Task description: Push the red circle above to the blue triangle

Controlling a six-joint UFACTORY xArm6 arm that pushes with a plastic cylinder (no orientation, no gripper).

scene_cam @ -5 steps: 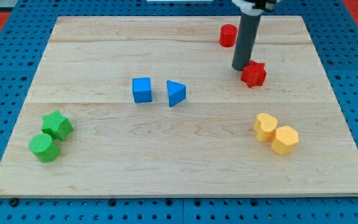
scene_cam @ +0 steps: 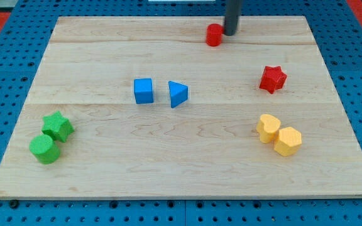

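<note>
The red circle [scene_cam: 214, 35] sits near the view's top, right of centre. My tip [scene_cam: 230, 34] stands just to its right, touching or almost touching it. The blue triangle [scene_cam: 177, 94] lies near the board's middle, well below and left of the red circle. A blue cube [scene_cam: 143, 90] sits just left of the triangle.
A red star [scene_cam: 273, 79] lies at the view's right. Two yellow blocks [scene_cam: 269, 128] [scene_cam: 288, 140] sit together at the lower right. A green star [scene_cam: 58, 126] and a green circle [scene_cam: 44, 149] sit at the lower left. The wooden board [scene_cam: 181, 182] rests on a blue pegboard.
My tip has moved from beside the red star up to the red circle's right side. The red circle has slid left. The red star has shifted slightly right and down.
</note>
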